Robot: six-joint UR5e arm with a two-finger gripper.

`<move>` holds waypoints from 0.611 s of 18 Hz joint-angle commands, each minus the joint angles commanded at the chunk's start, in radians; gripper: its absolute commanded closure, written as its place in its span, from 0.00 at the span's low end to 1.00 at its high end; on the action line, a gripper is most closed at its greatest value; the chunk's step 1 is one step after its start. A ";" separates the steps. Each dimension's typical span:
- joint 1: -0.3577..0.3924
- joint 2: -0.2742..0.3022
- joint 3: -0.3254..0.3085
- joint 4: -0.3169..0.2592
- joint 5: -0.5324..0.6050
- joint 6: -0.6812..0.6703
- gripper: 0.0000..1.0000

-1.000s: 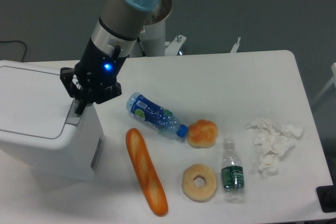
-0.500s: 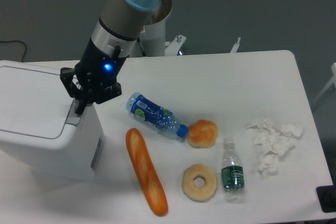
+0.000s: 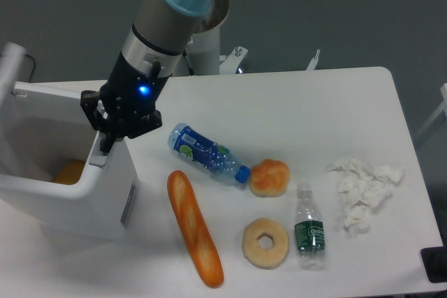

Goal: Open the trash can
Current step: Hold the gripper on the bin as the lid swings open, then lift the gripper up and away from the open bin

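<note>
Trash can: the trash can (image 3: 77,190), a boxy white plastic bin with rounded corners, stands at the table's left edge, its lid (image 3: 8,78) swung up at the far left and the hollow inside exposed.
Inside: something orange and rounded (image 3: 70,171) shows within the bin; what it is cannot be told.
Gripper: the black gripper (image 3: 106,146), a blue light glowing on its body, presses its tip onto the grey push tab (image 3: 99,157) at the bin's right rim; whether the jaws are apart or together cannot be told from this angle.
Arm: matte grey tubing with glossy pale-blue joint caps slants down from the top of the frame.
Table: the white table (image 3: 293,102) is smooth with rounded corners.
Bottles: a blue-labelled clear bottle (image 3: 207,153) lies on its side, ribbed and crinkled; a smaller clear bottle (image 3: 309,228) with a green label lies near the front edge.
Bread: a long glossy baguette (image 3: 194,228), a round golden bun (image 3: 269,177) and a pale ring doughnut (image 3: 265,243).
Tissue: crumpled white tissue (image 3: 363,190) sits at the right.
</note>
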 joint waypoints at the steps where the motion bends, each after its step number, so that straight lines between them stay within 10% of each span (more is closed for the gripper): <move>1: 0.003 0.002 0.005 0.000 -0.003 0.000 0.88; 6: 0.046 0.005 0.048 0.000 -0.002 0.052 0.06; 11: 0.170 0.005 0.051 0.028 0.000 0.177 0.00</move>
